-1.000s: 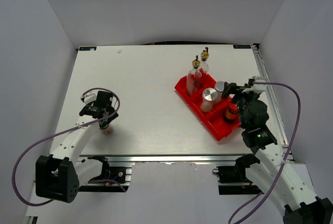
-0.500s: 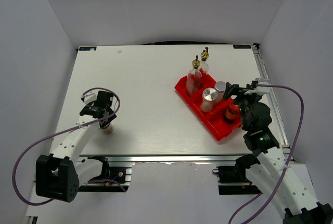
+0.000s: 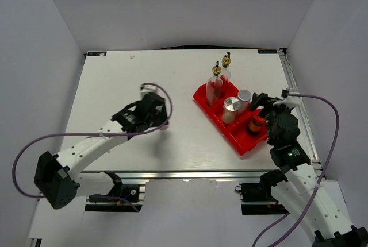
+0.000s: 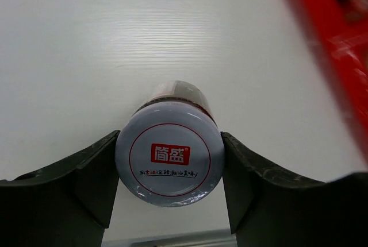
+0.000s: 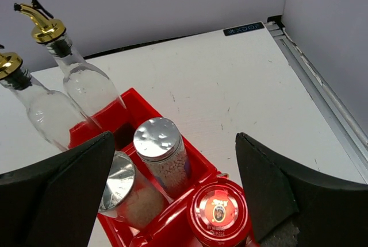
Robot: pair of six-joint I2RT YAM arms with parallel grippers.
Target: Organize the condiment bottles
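My left gripper (image 3: 155, 111) is shut on a silver-lidded shaker (image 4: 169, 166) with a red label on its lid, held over the middle of the table, left of the red bin (image 3: 238, 141). Two clear bottles with gold pourers (image 3: 217, 83) (image 3: 226, 66) stand at the bin's far end. Two silver-lidded shakers (image 3: 232, 108) (image 3: 244, 96) and the red-lidded brown jar (image 3: 255, 123) stand in its compartments. My right gripper (image 3: 260, 101) is open and empty above the bin's right end. In the right wrist view the jar (image 5: 218, 212) and one shaker (image 5: 156, 138) lie between its fingers (image 5: 63, 195).
The red bin's edge shows blurred at the upper right of the left wrist view (image 4: 339, 29). A metal rail (image 3: 299, 115) runs along the table's right edge, close to the bin. White walls enclose the table on the left, back and right.
My left arm has swung right from the table's front left to its middle, carrying the shaker toward the bin. My right gripper has stayed open, shifting slightly right.
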